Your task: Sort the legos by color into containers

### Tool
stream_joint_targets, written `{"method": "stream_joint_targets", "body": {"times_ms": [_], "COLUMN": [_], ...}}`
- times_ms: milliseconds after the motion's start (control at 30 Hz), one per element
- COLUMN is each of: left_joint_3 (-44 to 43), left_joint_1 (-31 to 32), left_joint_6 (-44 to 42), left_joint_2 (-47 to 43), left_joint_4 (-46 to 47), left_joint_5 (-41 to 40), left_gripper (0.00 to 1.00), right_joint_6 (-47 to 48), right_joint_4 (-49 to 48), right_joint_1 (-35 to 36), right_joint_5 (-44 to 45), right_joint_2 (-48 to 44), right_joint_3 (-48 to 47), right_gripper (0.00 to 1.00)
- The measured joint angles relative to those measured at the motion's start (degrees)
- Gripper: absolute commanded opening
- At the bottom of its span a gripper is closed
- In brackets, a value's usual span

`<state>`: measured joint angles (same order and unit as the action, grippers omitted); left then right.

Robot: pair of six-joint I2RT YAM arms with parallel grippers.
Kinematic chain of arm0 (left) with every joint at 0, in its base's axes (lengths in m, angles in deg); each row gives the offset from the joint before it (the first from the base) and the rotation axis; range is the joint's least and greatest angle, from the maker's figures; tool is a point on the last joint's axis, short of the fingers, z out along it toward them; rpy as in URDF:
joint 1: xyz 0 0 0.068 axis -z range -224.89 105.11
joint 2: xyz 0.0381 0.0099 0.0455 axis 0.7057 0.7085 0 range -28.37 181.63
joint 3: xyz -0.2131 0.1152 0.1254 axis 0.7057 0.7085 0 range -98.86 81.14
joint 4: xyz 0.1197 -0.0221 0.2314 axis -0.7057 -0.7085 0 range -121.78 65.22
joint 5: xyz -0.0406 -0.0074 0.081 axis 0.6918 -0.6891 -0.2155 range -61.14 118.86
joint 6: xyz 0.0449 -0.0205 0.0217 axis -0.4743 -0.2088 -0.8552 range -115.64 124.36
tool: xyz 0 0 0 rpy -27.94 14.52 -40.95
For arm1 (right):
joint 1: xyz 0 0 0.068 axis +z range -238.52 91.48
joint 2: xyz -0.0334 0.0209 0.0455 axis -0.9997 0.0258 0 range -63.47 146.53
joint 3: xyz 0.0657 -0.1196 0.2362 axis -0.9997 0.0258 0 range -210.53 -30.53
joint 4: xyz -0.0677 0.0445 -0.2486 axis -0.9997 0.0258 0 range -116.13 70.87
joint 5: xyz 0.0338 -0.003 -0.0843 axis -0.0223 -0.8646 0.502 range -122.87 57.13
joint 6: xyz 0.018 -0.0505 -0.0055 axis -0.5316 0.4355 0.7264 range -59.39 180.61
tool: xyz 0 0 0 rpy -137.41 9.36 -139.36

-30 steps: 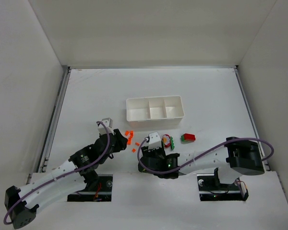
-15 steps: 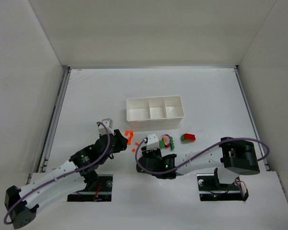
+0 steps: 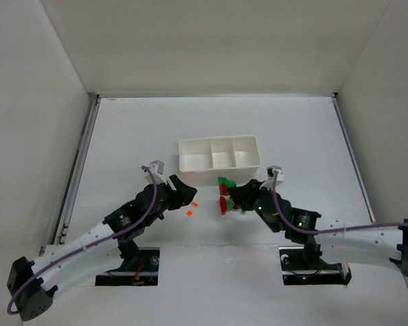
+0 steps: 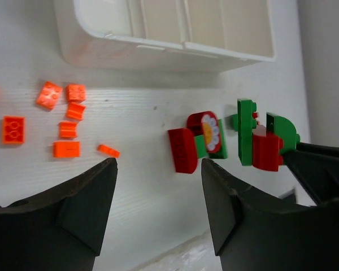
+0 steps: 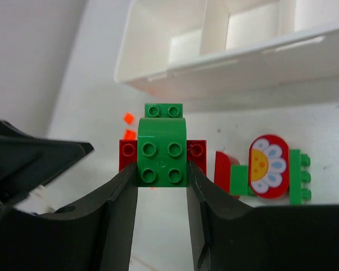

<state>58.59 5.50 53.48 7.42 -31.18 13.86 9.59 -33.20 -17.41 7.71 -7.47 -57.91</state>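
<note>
Top external view is showing the right arm still curling leftward as it was a second ago; it is now reaching across the front of the tray (image 3: 217,168). The right claw (image 5: 161,175) is pinching a green-and-red stack (image 5: 161,149), holding it at the tray's 6 o'clock, just short of the near wall. The left claw (image 4: 158,166) is standing spread and empty, having widened and moved in over the orange bits (image 4: 66,149), which are lying at the tray's 7 o'clock. The flower piece (image 4: 208,131) is resting beside the stack. No brick is showing in the tray, so sorting is likely only beginning, and the two-colour stack probably needs splitting.
</note>
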Motion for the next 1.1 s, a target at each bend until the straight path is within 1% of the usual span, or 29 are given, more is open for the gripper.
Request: {"method": "stream_joint_targets", "body": {"times_ms": [100, 200, 267, 400, 500, 700, 867, 1100], "left_joint_3": [-0.1, 0.4, 1.7, 4.5, 5.0, 5.0, 5.0, 5.0], "left_joint_1": [0.4, 1.7, 2.8, 4.0, 4.3, 4.3, 4.0, 1.5], "left_joint_6": [2.8, 5.6, 8.1, 12.9, 15.4, 17.9, 18.6, 18.8], "left_joint_2": [1.7, 3.0, 3.4, 5.8, 8.9, 12.2, 13.3, 16.2], "left_joint_4": [5.7, 13.0, 19.0, 30.1, 36.3, 45.1, 48.5, 51.4], "left_joint_5": [0.9, 1.4, 1.5, 1.6, 1.8, 2.4, 2.6, 2.8], "left_gripper": [0.58, 0.64, 0.66, 0.66, 0.66, 0.66, 0.65, 0.64], "right_joint_6": [-2.1, -5.0, -7.0, -11.0, -13.3, -16.4, -18.4, -20.9], "right_joint_4": [-5.0, -7.0, -8.0, -10.7, -13.0, -17.1, -20.8, -26.4], "right_joint_1": [-7.1, -12.7, -15.0, -18.5, -20.1, -20.3, -20.3, -20.3], "right_joint_5": [-6.7, -12.9, -16.1, -21.0, -23.9, -28.2, -29.9, -31.5], "right_joint_2": [-8.3, -13.7, -16.7, -20.4, -20.2, -14.5, -12.1, -9.0], "right_joint_3": [5.9, 8.6, 9.2, 9.3, 9.3, 9.1, 9.1, 9.1], "right_gripper": [0.19, 0.19, 0.2, 0.2, 0.2, 0.2, 0.2, 0.2]}}
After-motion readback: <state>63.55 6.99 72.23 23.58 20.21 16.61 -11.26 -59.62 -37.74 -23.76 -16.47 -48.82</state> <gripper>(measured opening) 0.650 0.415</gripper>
